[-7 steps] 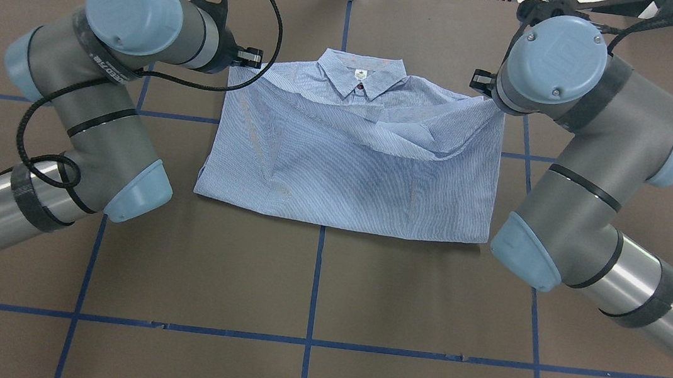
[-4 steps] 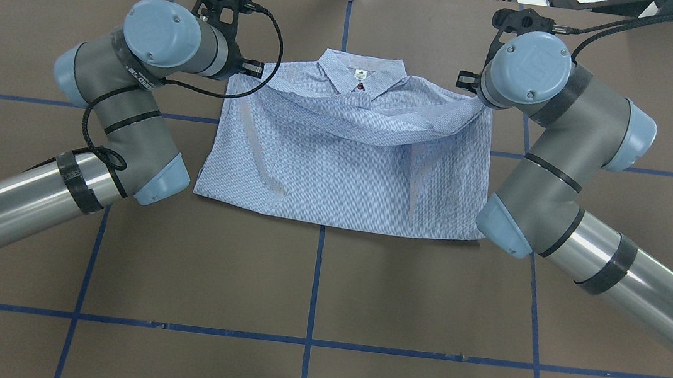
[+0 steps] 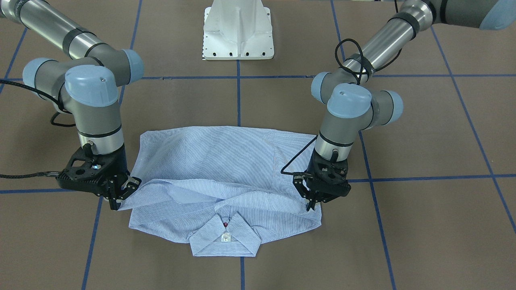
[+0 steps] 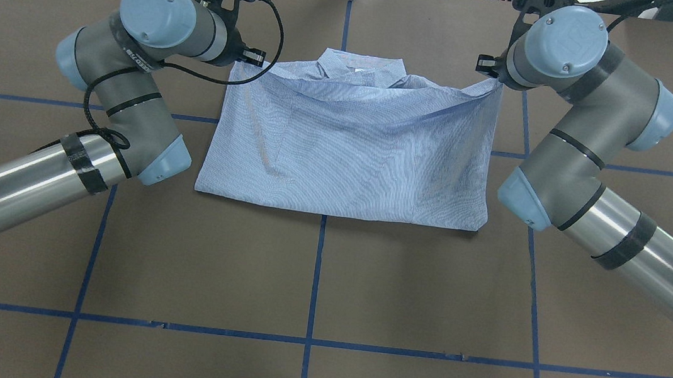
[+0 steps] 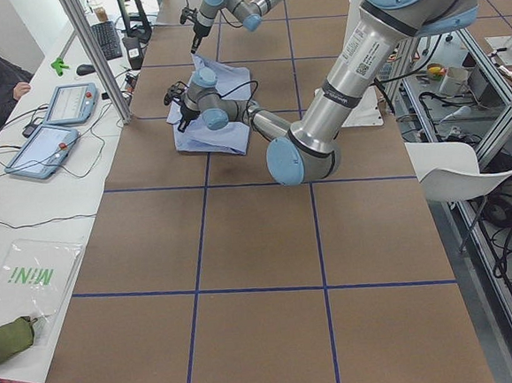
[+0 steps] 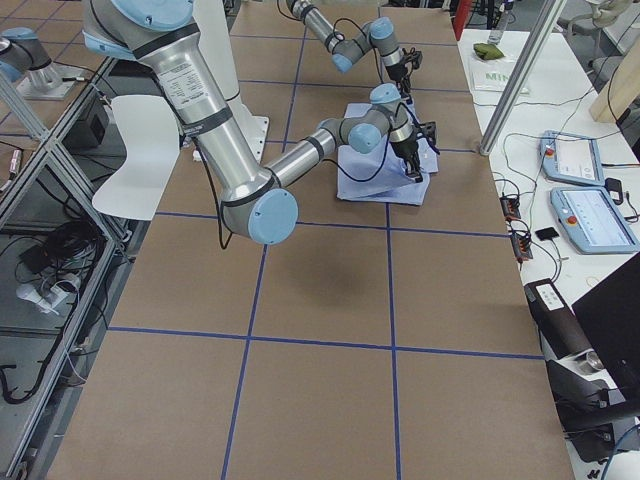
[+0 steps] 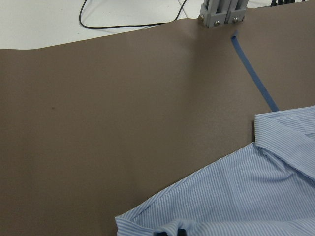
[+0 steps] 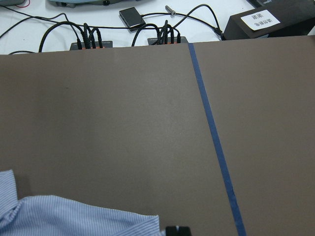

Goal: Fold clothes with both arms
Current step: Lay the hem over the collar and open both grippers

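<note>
Farther now, shirt (image 4: pixel 347 152) edge reaches collar (image 3: pixel 223 238), pinched by left hand (image 3: pixel 311 204), right hand (image 3: pixel 118 199).

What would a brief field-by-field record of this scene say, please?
shirt: light blue, striped, hem folded up over the body
collar: partly uncovered, at the far edge
left gripper: shut on the fold's left corner
right gripper: shut on the fold's right corner
table: brown, blue tape grid

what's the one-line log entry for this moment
left arm: jaws shut on shirt corner | right arm: jaws shut on shirt corner | shirt: doubled over, held edge sagging at collar
</note>
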Controlling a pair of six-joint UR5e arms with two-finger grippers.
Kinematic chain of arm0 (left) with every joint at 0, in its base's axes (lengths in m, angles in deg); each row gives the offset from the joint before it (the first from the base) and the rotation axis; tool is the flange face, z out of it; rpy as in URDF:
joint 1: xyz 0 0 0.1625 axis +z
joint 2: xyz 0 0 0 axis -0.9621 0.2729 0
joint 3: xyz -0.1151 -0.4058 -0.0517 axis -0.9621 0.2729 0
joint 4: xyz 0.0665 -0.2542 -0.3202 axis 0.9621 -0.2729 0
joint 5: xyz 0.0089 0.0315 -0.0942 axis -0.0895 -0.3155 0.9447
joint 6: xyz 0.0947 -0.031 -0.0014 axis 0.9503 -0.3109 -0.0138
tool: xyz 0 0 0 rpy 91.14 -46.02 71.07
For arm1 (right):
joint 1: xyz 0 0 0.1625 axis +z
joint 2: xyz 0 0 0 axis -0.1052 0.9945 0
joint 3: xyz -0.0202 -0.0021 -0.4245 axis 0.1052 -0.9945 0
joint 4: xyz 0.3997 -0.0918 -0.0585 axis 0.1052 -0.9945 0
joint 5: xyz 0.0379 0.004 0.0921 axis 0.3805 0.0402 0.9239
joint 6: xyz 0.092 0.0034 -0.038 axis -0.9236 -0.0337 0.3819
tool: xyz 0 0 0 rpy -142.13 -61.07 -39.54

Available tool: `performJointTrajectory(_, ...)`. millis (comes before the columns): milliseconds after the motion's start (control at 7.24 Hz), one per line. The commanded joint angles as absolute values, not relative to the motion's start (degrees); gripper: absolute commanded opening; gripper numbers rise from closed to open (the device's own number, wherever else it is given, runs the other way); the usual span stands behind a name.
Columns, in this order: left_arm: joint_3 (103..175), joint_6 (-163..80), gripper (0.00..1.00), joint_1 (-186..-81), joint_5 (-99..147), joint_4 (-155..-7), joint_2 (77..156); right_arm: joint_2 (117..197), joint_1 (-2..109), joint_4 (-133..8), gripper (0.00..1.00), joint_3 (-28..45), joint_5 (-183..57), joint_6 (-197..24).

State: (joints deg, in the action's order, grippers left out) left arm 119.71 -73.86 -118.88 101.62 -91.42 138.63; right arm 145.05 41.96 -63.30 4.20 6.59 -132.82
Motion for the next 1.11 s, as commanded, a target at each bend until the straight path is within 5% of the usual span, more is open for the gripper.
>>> performJointTrajectory(0, 119.0, -73.2, 0.0, -119.3, 102.6, -91.4, 138.8, 145.0, 42.0, -63.2, 0.0, 2.2, 7.1, -132.2)
performJointTrajectory(415, 118.7, -71.4, 0.0, -120.3, 103.0, -91.4, 138.8, 144.7, 42.2, -62.1, 0.0, 1.1, 7.3, -130.4)
performJointTrajectory(553, 118.7, -68.7, 0.26, -121.2, 103.7, -91.2, 138.7, 144.7, 42.2, -61.5, 0.6, 0.9, 7.3, -130.2)
performJointTrajectory(691, 118.8, -68.2, 0.99, -121.4, 104.4, -91.5, 138.6, 144.7, 42.0, -61.4, 1.0, 1.0, 7.3, -130.3)
performJointTrajectory(967, 121.5, -67.8, 1.0, -121.4, 109.4, -91.6, 135.9, 144.7, 43.2, -61.2, 1.0, 2.6, 13.0, -127.5)
